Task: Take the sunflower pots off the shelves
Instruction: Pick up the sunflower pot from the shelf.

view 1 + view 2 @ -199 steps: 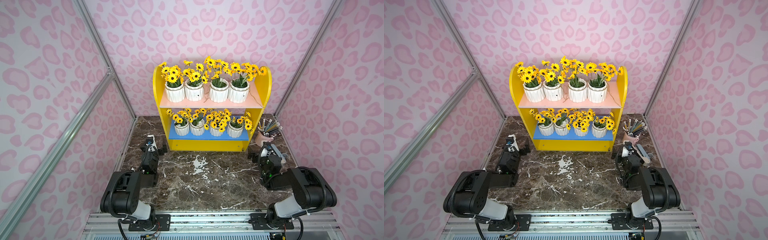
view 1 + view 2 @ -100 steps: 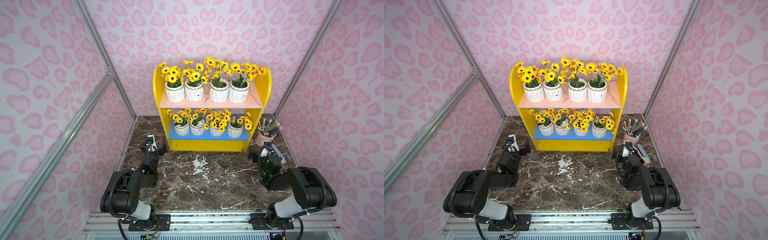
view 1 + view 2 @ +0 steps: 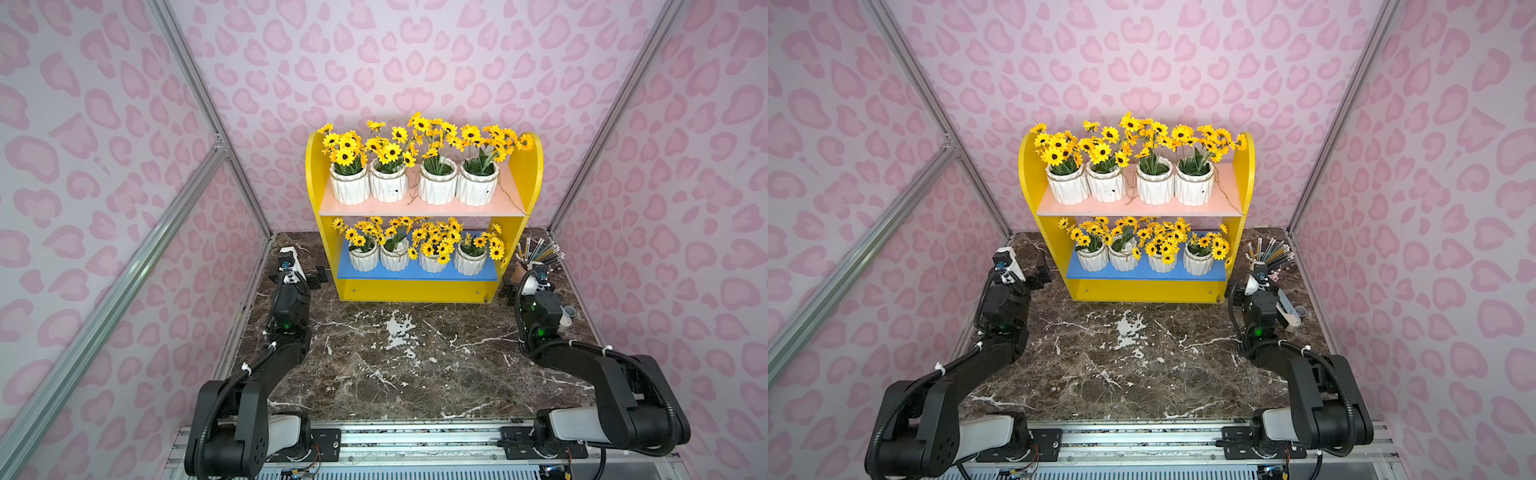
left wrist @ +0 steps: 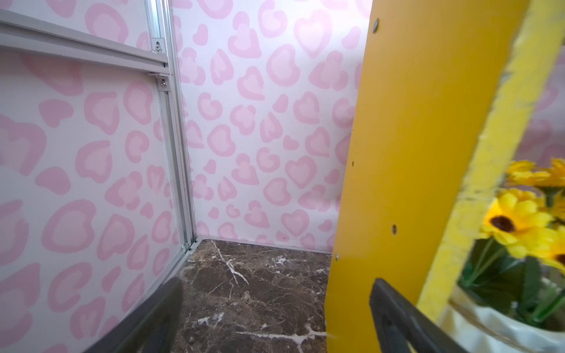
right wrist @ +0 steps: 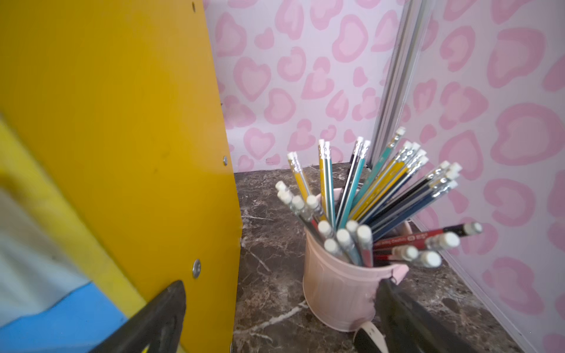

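The yellow shelves [image 3: 525, 174] [image 3: 1241, 174] stand at the back of the marble table. Several sunflower pots [image 3: 436, 189] sit in a row on the pale pink upper board, and several more [image 3: 395, 259] on the blue lower board. My left gripper [image 3: 306, 277] [image 4: 275, 308] is open and empty, low beside the shelves' left side panel [image 4: 397, 152]. One lower pot [image 4: 495, 330] shows past that panel. My right gripper [image 3: 517, 291] [image 5: 278, 308] is open and empty, between the right side panel [image 5: 122, 137] and the pencil cup.
A pink cup of pencils [image 3: 521, 272] [image 5: 339, 290] stands to the right of the shelves, close to my right gripper's fingers. Pink patterned walls with aluminium posts [image 3: 199, 91] close in the table on three sides. Brown marble tabletop [image 3: 407, 361] lies in front of the shelves.
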Action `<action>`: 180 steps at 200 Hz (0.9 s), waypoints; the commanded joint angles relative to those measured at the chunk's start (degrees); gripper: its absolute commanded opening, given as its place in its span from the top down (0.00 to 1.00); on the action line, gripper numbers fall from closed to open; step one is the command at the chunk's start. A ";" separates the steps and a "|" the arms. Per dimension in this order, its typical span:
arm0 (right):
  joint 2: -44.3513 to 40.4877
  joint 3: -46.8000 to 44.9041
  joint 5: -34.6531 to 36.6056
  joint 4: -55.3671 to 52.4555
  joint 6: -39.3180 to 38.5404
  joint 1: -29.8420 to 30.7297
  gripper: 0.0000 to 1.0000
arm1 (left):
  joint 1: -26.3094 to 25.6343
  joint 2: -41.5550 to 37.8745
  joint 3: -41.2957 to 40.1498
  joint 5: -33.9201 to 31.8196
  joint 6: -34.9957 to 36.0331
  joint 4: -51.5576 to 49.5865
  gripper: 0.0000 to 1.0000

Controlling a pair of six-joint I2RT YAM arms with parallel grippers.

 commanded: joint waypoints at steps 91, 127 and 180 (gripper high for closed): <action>-20.03 17.70 -9.19 -48.60 28.10 -2.10 0.01 | -0.10 -27.92 14.27 3.53 -12.57 -46.80 0.03; -26.14 17.89 -15.65 -48.87 26.95 -5.06 0.14 | -0.11 -25.32 23.33 5.23 -18.86 -60.71 0.03; -29.50 33.06 -1.72 -63.39 17.43 12.20 0.19 | 0.09 -25.96 23.99 13.07 -24.08 -58.14 0.03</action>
